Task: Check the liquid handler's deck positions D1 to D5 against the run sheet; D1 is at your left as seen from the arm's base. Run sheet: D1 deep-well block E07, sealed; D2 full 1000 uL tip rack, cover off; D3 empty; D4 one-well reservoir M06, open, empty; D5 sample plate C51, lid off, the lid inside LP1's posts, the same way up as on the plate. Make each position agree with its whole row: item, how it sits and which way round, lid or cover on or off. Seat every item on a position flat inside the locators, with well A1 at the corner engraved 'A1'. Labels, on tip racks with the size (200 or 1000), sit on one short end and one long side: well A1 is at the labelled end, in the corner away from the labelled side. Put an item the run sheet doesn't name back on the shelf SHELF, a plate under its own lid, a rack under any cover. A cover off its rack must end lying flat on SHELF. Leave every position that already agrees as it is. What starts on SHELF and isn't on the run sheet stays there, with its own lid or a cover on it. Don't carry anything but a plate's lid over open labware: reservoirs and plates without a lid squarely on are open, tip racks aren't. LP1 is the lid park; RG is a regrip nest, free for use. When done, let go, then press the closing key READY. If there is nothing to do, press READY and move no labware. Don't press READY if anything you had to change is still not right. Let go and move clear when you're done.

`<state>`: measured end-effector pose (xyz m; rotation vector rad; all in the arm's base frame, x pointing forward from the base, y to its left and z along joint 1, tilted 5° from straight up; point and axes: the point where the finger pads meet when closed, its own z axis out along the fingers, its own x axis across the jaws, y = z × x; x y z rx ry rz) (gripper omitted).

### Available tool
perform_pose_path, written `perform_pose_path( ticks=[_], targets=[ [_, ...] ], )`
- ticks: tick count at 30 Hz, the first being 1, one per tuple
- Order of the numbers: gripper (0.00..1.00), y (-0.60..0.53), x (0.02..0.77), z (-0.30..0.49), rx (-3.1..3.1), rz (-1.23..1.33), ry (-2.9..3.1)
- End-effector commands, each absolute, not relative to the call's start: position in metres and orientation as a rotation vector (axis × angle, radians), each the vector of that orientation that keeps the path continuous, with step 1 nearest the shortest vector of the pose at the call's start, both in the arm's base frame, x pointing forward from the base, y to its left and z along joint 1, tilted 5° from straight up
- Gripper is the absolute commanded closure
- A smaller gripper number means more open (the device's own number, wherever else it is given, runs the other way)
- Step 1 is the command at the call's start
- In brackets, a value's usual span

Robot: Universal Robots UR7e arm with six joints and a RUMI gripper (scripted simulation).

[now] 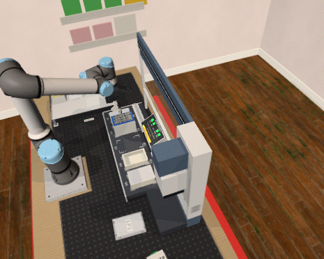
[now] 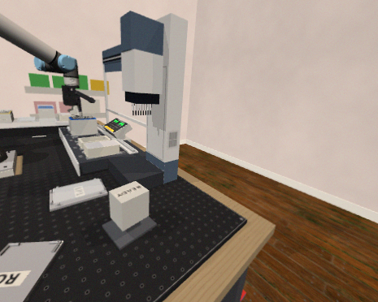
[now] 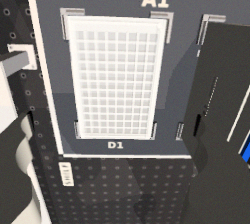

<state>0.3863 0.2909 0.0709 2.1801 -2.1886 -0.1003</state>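
Observation:
In the wrist view a white deep-well block (image 3: 115,82) sits inside the locators at position D1. Its grid of wells shows open, with no seal that I can see. The engraved A1 corner mark is at the top right of the position. My gripper (image 3: 115,114) is open and empty, directly above the block, with one dark finger on each side of it. In the top and exterior views the gripper (image 1: 115,105) (image 2: 74,110) hangs low over the far end of the deck. The blue-rimmed tip rack (image 1: 122,118) (image 2: 83,124) stands uncovered at D2 beside it.
Further along the deck are a bare position, an open white reservoir (image 1: 136,158) and a white plate (image 1: 141,177). The liquid handler's gantry and head (image 1: 177,163) rise behind the deck. SHELF (image 1: 76,104) is to my left. LP1 (image 1: 129,225), READY (image 2: 129,206) and RG (image 2: 11,275) are on the mat.

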Motion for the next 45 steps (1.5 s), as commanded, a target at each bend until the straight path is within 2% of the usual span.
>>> perform_pose_path(
  ticks=[1,42,43,45],
  targets=[
    [0.18,0.292,0.385,0.062,2.181,-0.101,-2.188],
    [0.18,0.292,0.383,0.023,2.183,-0.098,-2.192],
    [1.0,0.292,0.383,0.023,2.183,-0.098,-2.192],
    [1.0,0.292,0.383,0.023,2.183,-0.098,-2.192]
  ],
)
